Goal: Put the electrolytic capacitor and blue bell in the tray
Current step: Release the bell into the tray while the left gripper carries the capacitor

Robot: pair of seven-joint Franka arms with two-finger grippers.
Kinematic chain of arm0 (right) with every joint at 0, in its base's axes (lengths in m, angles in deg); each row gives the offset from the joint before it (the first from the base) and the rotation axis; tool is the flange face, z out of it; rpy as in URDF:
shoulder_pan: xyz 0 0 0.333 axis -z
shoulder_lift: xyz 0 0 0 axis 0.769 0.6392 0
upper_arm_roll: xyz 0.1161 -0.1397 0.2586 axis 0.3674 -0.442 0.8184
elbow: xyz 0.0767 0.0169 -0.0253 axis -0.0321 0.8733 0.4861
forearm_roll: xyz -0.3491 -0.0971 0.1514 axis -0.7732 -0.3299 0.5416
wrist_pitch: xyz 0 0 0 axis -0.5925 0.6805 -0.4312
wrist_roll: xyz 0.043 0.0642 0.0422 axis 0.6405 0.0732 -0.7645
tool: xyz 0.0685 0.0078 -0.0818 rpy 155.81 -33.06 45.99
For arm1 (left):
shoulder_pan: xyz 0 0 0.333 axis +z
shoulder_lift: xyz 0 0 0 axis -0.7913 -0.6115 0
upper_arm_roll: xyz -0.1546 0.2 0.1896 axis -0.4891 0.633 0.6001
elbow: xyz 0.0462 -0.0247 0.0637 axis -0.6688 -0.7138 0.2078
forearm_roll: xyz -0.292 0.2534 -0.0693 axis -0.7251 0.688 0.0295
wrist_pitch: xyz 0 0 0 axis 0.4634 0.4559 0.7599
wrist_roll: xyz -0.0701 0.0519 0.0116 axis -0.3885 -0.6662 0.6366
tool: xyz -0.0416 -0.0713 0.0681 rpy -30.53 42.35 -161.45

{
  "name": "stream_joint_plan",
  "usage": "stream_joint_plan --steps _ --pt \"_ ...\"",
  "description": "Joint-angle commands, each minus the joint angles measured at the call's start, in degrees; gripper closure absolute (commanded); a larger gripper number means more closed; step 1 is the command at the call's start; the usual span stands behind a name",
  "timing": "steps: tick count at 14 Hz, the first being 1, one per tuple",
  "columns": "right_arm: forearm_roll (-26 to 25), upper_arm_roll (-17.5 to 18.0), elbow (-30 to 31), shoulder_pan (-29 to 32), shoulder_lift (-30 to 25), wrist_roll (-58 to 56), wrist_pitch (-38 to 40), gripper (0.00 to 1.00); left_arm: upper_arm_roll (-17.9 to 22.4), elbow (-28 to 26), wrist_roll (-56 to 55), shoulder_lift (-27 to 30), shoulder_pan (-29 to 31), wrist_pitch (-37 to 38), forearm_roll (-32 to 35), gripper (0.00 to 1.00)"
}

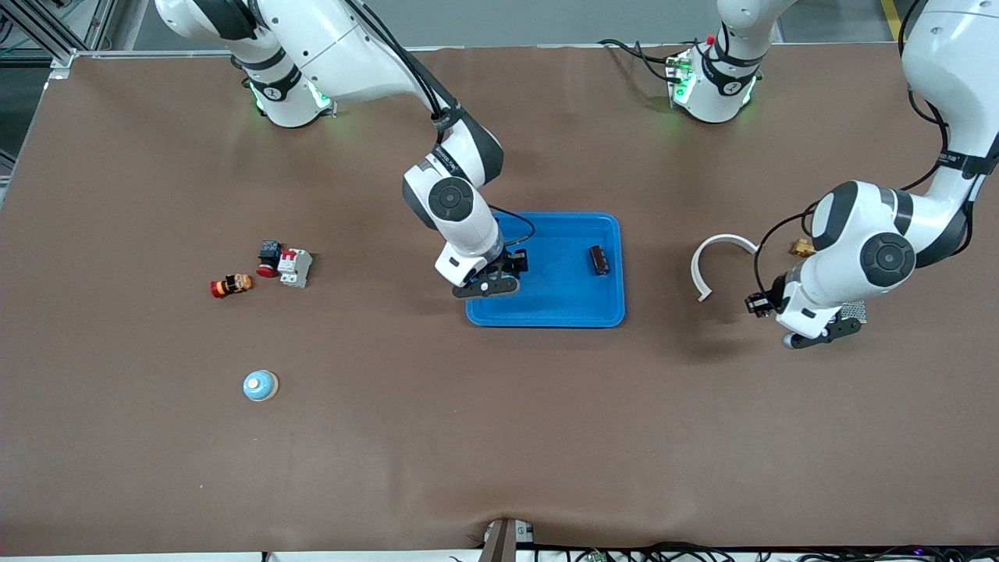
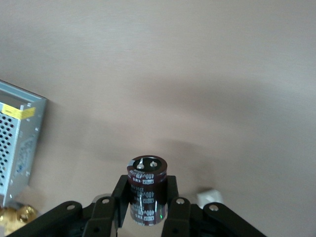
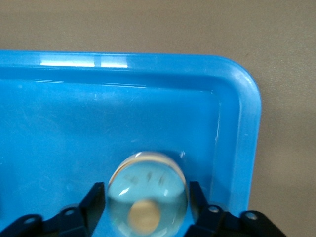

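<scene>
Jaws clamp capacitor (image 2: pixel 146 190), jaws clamp bell (image 3: pixel 147 197)

White arms (image 1: pixel 468 226), blk joints, blk cables, green LEDs

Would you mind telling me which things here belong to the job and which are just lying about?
Job:
- tray
- blue bell, held by the right gripper over the tray
- electrolytic capacitor, held by the left gripper
- dark cylinder lying in the tray

Lying about:
- second bell
- circuit breaker
- red push buttons
- white curved strip
- brass fitting
- perforated metal box
</scene>
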Motion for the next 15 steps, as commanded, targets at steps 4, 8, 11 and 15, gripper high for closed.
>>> stream_joint_plan --steps 4,8,11,15 --pt "-0.9 -0.8 -0.4 -0.7 -0.6 0.6 -0.3 0.00 -3.5 6.9 -12.5 -0.4 -11.0 8.8 0.7 1.00" --pt "-1.0 -0.8 -0.3 0.3 -7.1 -0.2 9.8 0.00 -3.3 14.0 -24.7 -6.7 -19.4 9.9 0.5 1.00" --pt "-0.9 -0.7 -0.4 4.7 -13.9 -7.4 20.8 0.00 -1.9 17.2 -33.0 -10.6 -25.6 9.9 0.9 1.00" --pt "-0.9 -0.7 -1.8 14.2 -16.1 -20.7 27.2 0.00 3.0 17.7 -37.2 -12.9 -32.5 9.1 0.7 1.00"
